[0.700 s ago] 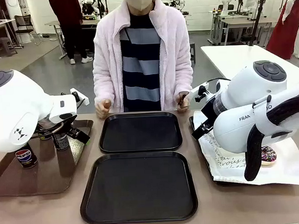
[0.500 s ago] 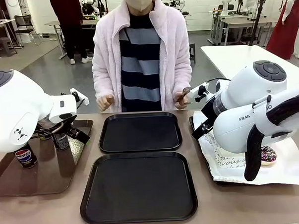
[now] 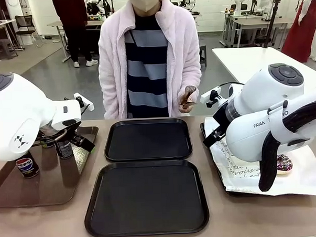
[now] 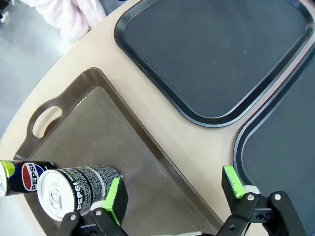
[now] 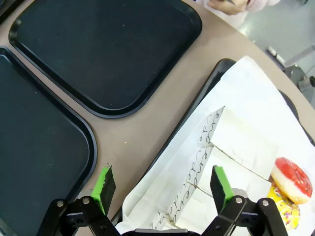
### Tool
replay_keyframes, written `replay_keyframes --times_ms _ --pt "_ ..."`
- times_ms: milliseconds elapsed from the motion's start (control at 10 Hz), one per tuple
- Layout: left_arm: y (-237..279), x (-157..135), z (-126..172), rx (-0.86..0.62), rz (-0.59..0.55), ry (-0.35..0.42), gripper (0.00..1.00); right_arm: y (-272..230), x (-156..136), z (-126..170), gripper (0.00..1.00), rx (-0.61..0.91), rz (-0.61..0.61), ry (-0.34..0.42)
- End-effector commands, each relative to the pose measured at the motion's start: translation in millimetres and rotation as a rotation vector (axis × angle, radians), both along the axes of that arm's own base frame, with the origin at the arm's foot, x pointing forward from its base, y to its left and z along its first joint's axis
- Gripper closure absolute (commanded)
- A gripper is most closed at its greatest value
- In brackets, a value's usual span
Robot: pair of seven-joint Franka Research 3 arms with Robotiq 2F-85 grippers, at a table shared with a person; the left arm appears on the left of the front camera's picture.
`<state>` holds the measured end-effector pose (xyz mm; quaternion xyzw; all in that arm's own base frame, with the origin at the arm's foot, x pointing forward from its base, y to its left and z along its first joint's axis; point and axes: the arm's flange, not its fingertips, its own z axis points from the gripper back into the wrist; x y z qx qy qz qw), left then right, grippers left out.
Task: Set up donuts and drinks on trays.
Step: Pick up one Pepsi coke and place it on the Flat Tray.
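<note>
My left gripper (image 4: 173, 189) gapes with a can (image 4: 74, 189) just outside one finger (image 4: 116, 195), so closing here, I judge, would tip it on the brown tray (image 4: 142, 147), while my right gripper (image 5: 162, 184), also open, hovers near the donuts (image 5: 293, 179), black trays (image 3: 148, 140) bare.

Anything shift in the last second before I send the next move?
The person's hand, pinching a small brown thing, rose off the table edge by the far matte black square tray; the other hand drew back from that edge too. Nothing taken or let go by the robot. The open left gripper beside the slim black Pepsi can and the open right gripper stayed put.
</note>
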<state>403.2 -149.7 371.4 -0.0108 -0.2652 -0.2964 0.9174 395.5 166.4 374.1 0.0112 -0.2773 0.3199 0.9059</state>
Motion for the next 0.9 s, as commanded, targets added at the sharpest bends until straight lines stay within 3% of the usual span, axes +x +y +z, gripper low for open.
replay_keyframes --times_ms 0,600,800 --pt "0.0 0.0 0.0 0.000 0.000 0.000 0.00 0.1 0.0 0.0 0.00 0.000 0.000 0.000" --pt "0.0 0.0 0.0 0.000 0.000 0.000 0.00 0.0 0.0 0.0 0.00 0.000 0.000 0.000" --pt "14.1 -20.8 29.3 0.003 -0.051 0.054 0.00 -13.0 -36.6 28.5 0.00 -0.046 -0.021 0.015"
